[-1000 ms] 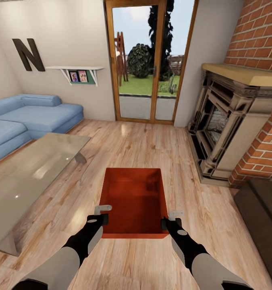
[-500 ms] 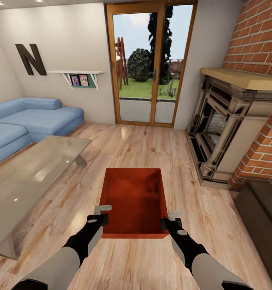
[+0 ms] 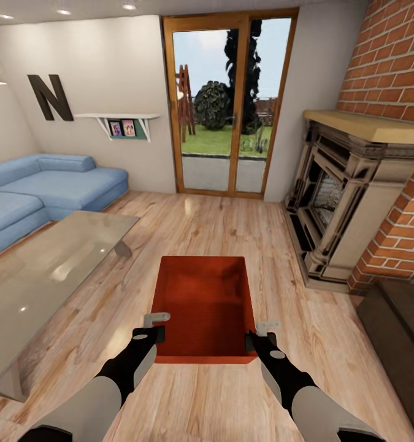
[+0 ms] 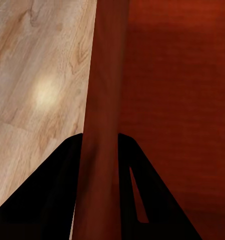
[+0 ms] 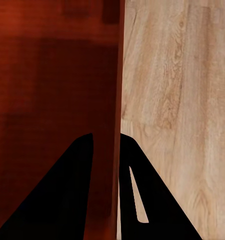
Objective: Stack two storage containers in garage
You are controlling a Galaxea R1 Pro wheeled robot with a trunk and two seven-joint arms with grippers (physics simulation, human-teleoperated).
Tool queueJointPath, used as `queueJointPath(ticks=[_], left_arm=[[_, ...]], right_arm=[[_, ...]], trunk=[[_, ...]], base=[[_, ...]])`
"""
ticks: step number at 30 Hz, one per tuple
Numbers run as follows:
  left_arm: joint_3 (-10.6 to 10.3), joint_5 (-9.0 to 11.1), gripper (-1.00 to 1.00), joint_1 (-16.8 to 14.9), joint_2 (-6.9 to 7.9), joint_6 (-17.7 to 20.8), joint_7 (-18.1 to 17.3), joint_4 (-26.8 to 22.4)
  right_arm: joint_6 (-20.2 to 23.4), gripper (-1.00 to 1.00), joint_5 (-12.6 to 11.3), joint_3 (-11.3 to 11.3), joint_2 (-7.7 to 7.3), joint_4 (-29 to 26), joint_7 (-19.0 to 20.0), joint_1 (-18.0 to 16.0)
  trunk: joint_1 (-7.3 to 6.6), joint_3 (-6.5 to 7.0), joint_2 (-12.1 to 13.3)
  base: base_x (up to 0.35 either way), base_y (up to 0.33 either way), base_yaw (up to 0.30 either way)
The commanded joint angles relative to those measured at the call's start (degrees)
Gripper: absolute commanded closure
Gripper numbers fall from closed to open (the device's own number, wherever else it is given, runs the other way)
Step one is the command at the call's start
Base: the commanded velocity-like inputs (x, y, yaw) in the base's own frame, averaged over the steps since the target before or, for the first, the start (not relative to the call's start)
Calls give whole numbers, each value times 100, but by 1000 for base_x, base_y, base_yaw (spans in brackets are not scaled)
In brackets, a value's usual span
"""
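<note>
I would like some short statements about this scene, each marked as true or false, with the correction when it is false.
1. Both grippers hold the same storage container. True: the left gripper clamps one side wall and the right gripper clamps the opposite wall.
2. The container is full of books. False: its inside is bare.
3. A blue sofa stands on the robot's left. True.
4. The brick fireplace is on the robot's left. False: it is on the right.
5. The floor here is grey concrete. False: it is light wood planks.
</note>
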Motion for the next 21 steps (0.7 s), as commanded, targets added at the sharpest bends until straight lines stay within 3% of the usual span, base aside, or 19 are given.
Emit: queueJointPath(ticks=[1,21], left_arm=[[415,75,100,-5,5,48,138,0],[415,76,100,-4,-2,48,138,0]], right_arm=[[-247,100,78,-156,6,-16,-101,-6],[-247,100,78,-156,6,-16,-101,-5]], trunk=[[2,1,-8],[2,179,-8]], base=[[0,0,0],[0,0,0]])
